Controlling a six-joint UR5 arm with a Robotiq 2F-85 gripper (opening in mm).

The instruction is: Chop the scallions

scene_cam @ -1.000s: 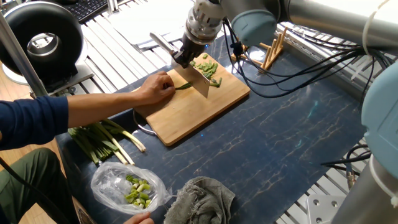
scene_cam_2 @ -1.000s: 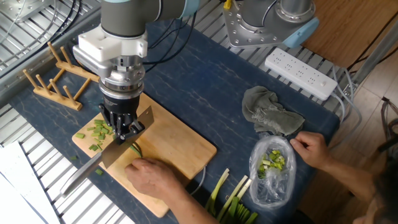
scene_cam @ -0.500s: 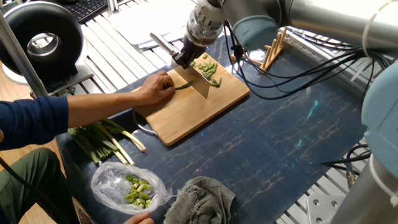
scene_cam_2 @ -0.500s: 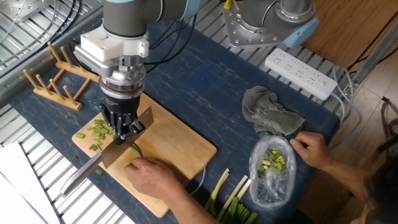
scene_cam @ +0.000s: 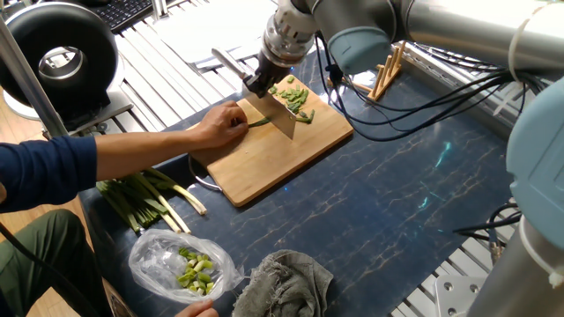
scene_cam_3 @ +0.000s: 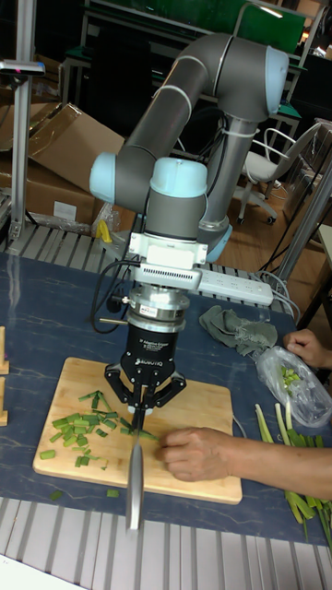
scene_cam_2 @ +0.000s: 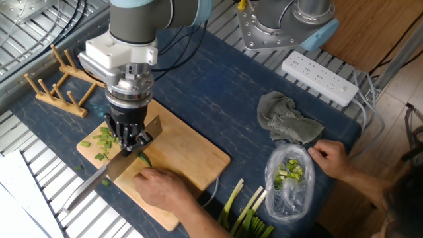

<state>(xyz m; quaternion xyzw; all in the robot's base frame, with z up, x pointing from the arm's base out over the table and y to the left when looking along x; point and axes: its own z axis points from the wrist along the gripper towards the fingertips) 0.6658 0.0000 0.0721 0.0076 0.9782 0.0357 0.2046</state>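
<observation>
My gripper is shut on a kitchen knife, seen again in the tall fixed view as gripper and knife. The blade rests edge-down on the wooden cutting board. A slender green scallion stalk lies under the blade, and a person's hand pins its other end. Several short chopped scallion bits are piled on the far side of the blade, bits at the board's left in the tall fixed view.
A thicker bundle of stalks with white bases lies beside the board. A clear plastic bag of pale chunks is held by the person's other hand. A grey cloth, a wooden rack and a power strip are on the table.
My gripper and the knife have shifted only slightly over the board. The hand still holds the stalk in the same spot.
</observation>
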